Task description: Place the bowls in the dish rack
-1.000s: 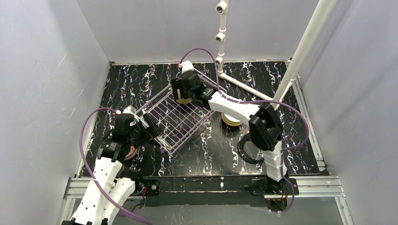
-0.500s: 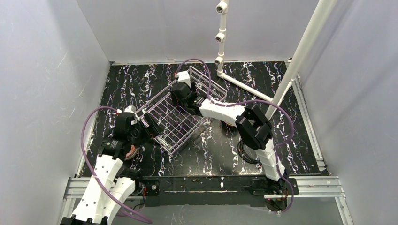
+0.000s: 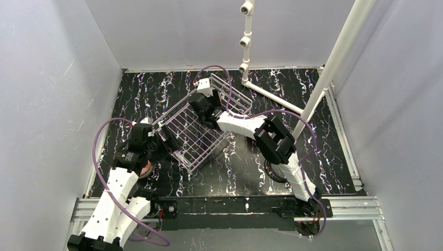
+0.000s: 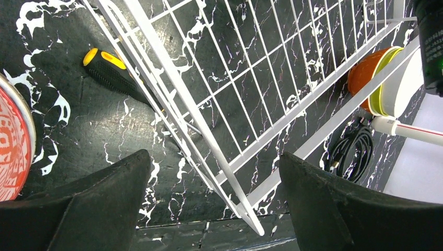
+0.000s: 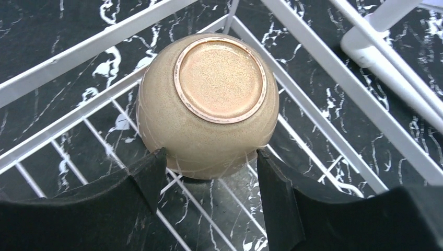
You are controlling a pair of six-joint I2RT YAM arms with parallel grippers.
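Note:
The dish rack (image 3: 196,137) lies slanted mid-table. My right gripper (image 3: 202,104) reaches over its far corner, shut on the tan bowl (image 5: 209,99). The bowl is upside down, base toward the camera, resting against the rack wires (image 5: 308,112); both fingertips (image 5: 155,159) touch its sides. My left gripper (image 4: 214,172) is open and straddles the rack's near-left rim (image 4: 172,89) without touching it. The red-patterned bowl (image 4: 11,141) sits beside it, also seen from above (image 3: 146,169). Stacked orange, yellow-green and white bowls (image 4: 373,78) stand beyond the rack. The blue-patterned bowl is hidden.
A yellow-and-black screwdriver (image 4: 111,72) lies under the rack's left edge. A coiled black cable (image 3: 272,170) lies near the right arm's base. The white pipe frame (image 3: 324,78) rises at the back right and runs along the table by the rack (image 5: 386,57).
My right gripper has carried the tan bowl down into the rack's far corner. My left gripper has shifted slightly toward the rack's rim.

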